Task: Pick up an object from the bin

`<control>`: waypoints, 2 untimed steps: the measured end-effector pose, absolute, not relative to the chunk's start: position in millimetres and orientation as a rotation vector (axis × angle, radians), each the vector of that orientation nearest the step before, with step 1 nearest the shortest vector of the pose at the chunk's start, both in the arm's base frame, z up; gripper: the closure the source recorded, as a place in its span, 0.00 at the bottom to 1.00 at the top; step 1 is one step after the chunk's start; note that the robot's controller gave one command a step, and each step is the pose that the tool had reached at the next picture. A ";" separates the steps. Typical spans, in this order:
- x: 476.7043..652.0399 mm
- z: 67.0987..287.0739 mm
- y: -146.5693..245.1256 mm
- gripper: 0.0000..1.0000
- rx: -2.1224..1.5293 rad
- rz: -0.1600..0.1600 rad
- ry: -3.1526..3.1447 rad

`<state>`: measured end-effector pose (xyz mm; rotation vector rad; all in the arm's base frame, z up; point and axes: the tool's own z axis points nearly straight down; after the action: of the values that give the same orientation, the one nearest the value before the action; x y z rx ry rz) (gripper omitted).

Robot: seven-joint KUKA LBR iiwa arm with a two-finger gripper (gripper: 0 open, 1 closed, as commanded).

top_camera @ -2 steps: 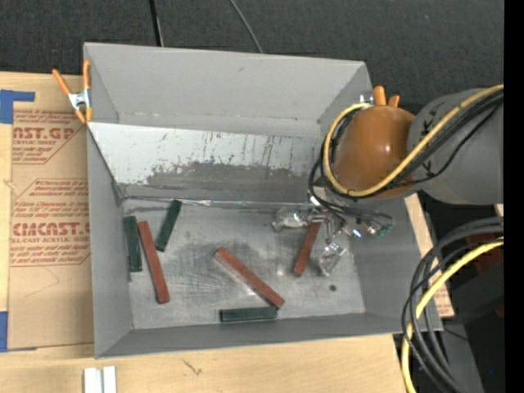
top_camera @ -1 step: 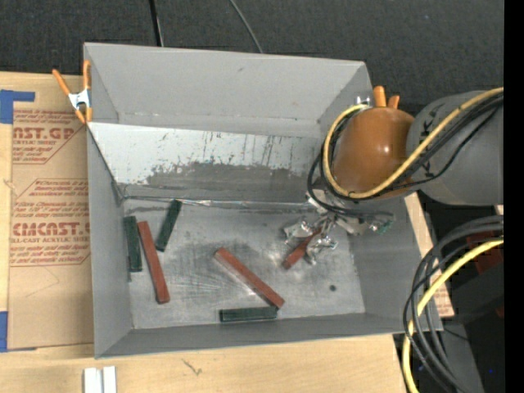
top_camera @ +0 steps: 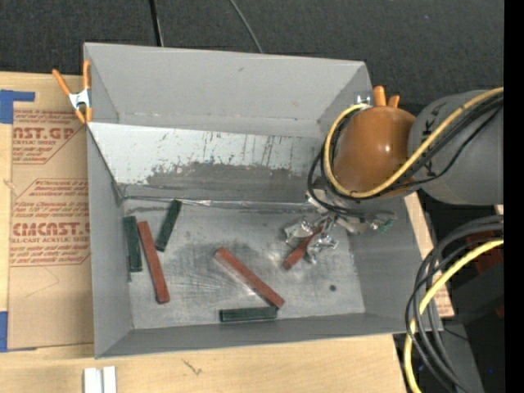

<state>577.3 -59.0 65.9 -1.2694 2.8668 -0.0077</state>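
Observation:
My gripper (top_camera: 309,239) is low over the right part of the bin floor, under the orange dome. Between its metal fingers (top_camera: 295,232) sits a short red-brown stick (top_camera: 296,254), tilted, its lower end near the floor. A longer red-brown stick (top_camera: 249,277) lies diagonally just left of it, apart from the fingers. A dark green stick (top_camera: 247,314) lies flat near the front wall, below that one.
At the left side lie a long red-brown stick (top_camera: 152,261) and a dark green stick (top_camera: 132,243) side by side, with another dark green stick (top_camera: 168,224) angled beside them. The arm and its cables overhang the right wall.

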 end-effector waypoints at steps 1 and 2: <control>576.5 78.2 -57.9 1.00 -1.270 -0.002 2.868; 574.5 100.9 -57.0 1.00 -1.266 0.006 2.879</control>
<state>574.5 -57.0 100.9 -1.2656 2.8788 0.0058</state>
